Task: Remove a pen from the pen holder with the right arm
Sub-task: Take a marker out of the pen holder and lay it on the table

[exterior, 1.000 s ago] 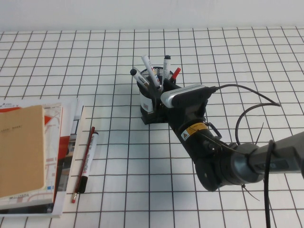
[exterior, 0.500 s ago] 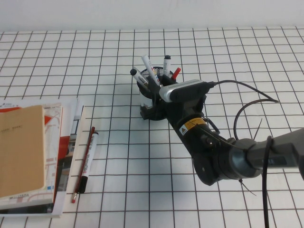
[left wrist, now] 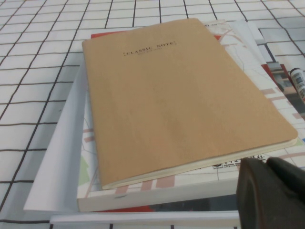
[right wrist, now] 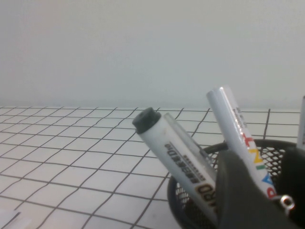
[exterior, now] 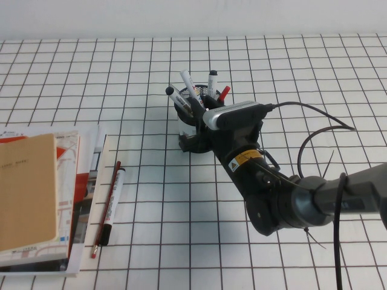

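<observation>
A black mesh pen holder [exterior: 188,124] stands mid-table with several pens leaning out of it. My right gripper [exterior: 202,116] is lowered onto the holder's near side, mostly hidden under its own wrist camera. In the right wrist view the right gripper [right wrist: 267,164] has a white pen with coloured lettering [right wrist: 236,124] running down between its two fingers, which press close on it beside the holder [right wrist: 188,202]. That white pen [exterior: 189,86] sticks up above the wrist. A white marker with a black cap [right wrist: 176,148] leans beside it. My left gripper [left wrist: 267,163] hangs shut over the books' near edge.
At the left of the table lies a stack of books topped by a tan notebook [exterior: 27,187] [left wrist: 176,90]. A black-and-white marker [exterior: 112,202] and a red pencil [exterior: 103,217] lie next to the stack. The marker with the black cap [exterior: 178,98] and a red-tipped pen [exterior: 224,92] lean out of the holder.
The right gripper has come forward over the holder and its fingers have closed in on the white pen. The pens have not shifted.
</observation>
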{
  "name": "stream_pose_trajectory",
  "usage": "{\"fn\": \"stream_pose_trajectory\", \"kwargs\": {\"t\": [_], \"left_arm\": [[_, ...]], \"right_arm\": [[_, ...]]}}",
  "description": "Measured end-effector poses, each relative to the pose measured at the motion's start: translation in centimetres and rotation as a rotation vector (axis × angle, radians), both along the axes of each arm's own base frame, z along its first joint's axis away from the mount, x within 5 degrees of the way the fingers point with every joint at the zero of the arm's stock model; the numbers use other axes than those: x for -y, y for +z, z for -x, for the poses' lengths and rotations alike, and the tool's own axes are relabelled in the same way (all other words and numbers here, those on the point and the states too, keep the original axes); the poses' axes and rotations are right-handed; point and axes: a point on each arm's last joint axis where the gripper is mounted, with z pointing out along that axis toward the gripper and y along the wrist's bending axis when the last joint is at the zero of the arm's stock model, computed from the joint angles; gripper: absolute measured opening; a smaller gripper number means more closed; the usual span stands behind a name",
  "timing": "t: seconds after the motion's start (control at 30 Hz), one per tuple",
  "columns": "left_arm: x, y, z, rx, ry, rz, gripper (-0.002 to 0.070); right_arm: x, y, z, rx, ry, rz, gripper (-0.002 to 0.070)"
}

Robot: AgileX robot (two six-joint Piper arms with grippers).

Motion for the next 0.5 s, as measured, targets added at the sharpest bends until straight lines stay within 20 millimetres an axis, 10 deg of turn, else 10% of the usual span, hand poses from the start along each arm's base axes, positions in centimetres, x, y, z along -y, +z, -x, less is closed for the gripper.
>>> {"fn": "stream_pose_trajectory", "kwargs": {"t": [0.5], "left_arm": [[0.00, 0.00, 0.00, 0.000, 0.000, 0.000, -0.0004]], "right_arm": [[0.15, 0.69, -0.08, -0.049, 0.007, 0.020, 0.0053]]}}
